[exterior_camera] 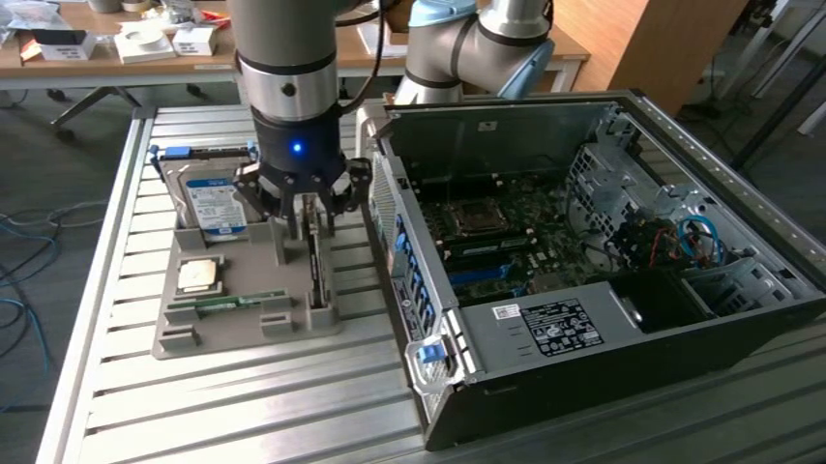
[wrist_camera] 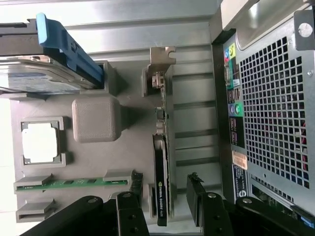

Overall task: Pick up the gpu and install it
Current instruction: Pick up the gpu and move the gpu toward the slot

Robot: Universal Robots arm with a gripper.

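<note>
The gpu [wrist_camera: 160, 147] stands on edge in a slot of the grey holder tray [wrist_camera: 98, 167]: a thin dark card with a pale metal bracket at its far end. In the exterior view the gpu [exterior_camera: 316, 275] is a dark strip at the tray's side nearest the computer case. My gripper [wrist_camera: 163, 191] is open and sits low over one end of the card, one dark finger on each side with a gap to both faces. Seen from outside, the gripper [exterior_camera: 305, 237] hangs just above the tray.
The open computer case [exterior_camera: 581, 242] lies right beside the tray, motherboard [exterior_camera: 516, 232] exposed. The tray also holds a silver hard drive [exterior_camera: 213, 205] with a blue label, a CPU [exterior_camera: 197, 275] and a green RAM stick [exterior_camera: 230, 302]. Everything rests on a slatted aluminium table [exterior_camera: 232, 406].
</note>
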